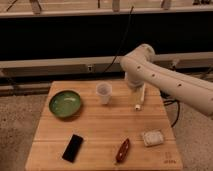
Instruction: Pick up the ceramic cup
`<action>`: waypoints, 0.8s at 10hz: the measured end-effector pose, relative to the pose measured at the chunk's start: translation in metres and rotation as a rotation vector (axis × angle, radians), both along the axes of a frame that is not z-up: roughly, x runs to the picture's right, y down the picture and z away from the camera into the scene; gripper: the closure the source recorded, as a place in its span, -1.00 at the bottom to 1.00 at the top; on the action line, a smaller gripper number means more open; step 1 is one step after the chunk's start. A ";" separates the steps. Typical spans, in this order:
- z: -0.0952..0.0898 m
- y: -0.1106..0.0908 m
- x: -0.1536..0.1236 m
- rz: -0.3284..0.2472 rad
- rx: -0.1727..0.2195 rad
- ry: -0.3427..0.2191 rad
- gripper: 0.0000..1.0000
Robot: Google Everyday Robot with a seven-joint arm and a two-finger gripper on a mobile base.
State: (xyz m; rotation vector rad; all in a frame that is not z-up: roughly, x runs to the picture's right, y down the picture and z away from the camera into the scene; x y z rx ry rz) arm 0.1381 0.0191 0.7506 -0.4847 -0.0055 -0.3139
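Observation:
The ceramic cup (103, 92) is small, whitish and handleless. It stands upright on the wooden table (100, 135), near the back edge at the middle. My white arm (165, 80) reaches in from the right and bends down over the table's back right part. The gripper (132, 81) sits at the arm's end, just right of the cup and a little behind it, apart from the cup. It is mostly hidden by the arm.
A green bowl (65, 103) sits left of the cup. A white tube (140, 98) lies right of the cup, under the arm. A black phone (73, 148), a reddish-brown object (122, 150) and a pale sponge-like block (152, 137) lie along the front.

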 end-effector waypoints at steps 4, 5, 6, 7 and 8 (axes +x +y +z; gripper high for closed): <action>0.021 0.000 -0.029 -0.058 -0.005 -0.050 -0.60; 0.026 -0.002 -0.037 -0.075 -0.006 -0.065 -0.60; 0.029 -0.002 -0.047 -0.086 -0.010 -0.077 -0.60; 0.032 -0.002 -0.055 -0.091 -0.013 -0.087 -0.60; 0.036 0.000 -0.059 -0.101 -0.020 -0.096 -0.60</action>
